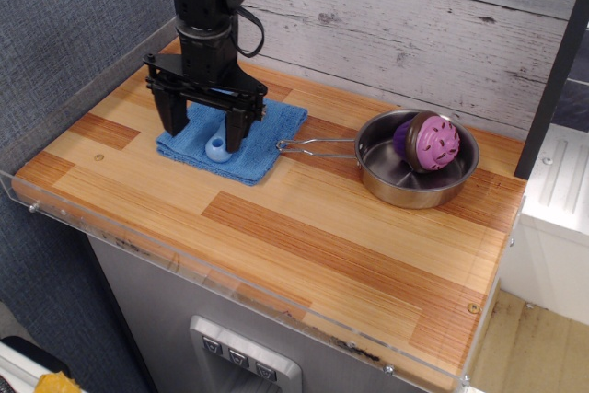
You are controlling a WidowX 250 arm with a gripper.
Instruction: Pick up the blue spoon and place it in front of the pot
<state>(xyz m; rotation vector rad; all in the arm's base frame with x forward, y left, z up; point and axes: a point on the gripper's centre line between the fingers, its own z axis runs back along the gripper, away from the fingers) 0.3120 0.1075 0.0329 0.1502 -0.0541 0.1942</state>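
hand [202, 133] spread wide, fingers straddling the blue spoon [217, 147] on the blue cloth [262, 135].

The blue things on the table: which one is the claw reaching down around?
The blue spoon. The open gripper straddles it; only its light blue handle end with a hole shows. The other, a blue folded cloth, lies flat beneath it.

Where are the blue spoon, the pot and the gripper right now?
blue spoon [217, 148]: main camera view, ringed end of its handle.
pot [386, 181]: main camera view, near steel wall.
gripper [202, 131]: main camera view, midway between its fingertips.
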